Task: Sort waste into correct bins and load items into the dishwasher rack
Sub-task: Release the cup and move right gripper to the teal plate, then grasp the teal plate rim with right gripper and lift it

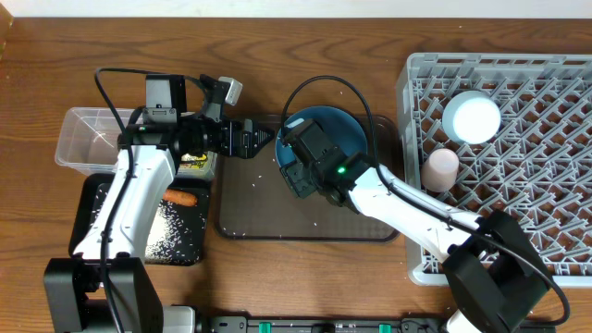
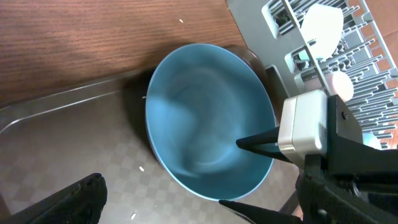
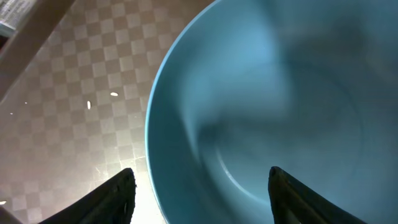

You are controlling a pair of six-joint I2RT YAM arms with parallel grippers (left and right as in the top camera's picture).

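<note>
Bowl (image 1: 344, 128), blue and round, lay on the brown tray (image 1: 277, 217), not yet in the rack (image 1: 564, 65). Your right tool (image 3: 202, 190) hung over it, jaws apart astride its rim, gripping nothing. Your left tool (image 1: 250, 141) stood wide open just beside it. A white bowl (image 1: 472, 118) and a pink cup (image 1: 441, 168) already sat in the rack. The carrot (image 1: 180, 197) and rice (image 1: 171, 236) lay in the black bin (image 1: 88, 199). A few grains (image 3: 114, 94) remained on the brown tray.
</note>
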